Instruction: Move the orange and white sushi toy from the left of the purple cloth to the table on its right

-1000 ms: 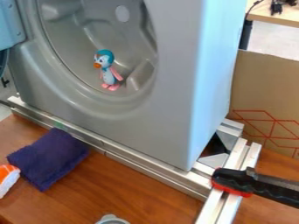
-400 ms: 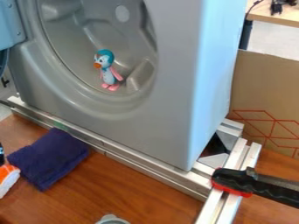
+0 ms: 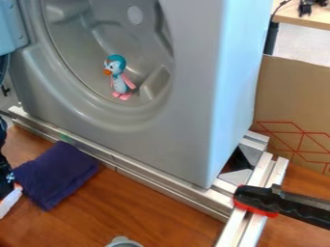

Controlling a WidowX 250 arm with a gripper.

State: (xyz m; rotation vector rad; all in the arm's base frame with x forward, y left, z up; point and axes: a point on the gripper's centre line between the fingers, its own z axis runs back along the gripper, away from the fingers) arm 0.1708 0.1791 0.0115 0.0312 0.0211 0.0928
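Observation:
At the left edge, part of the black gripper (image 3: pixel 6 176) shows, just left of the purple cloth and over the orange and white object (image 3: pixel 9 200), covering much of it. The purple cloth (image 3: pixel 57 173) lies flat on the wooden table, its left corner beside the gripper. A toy penguin (image 3: pixel 119 79), blue and white with pink wings and feet, stands inside the round opening of the grey machine (image 3: pixel 187 135).
Metal rails (image 3: pixel 148 181) run along the machine's foot. A black and red clamp (image 3: pixel 270 200) sits on the rails at the right. A grey round object (image 3: pixel 122 242) is at the bottom edge, and cardboard (image 3: pixel 293 106) stands behind at right.
The black gripper has come in from the left edge, from out of view to over the orange and white object. The cloth's left corner looks partly covered or shifted slightly.

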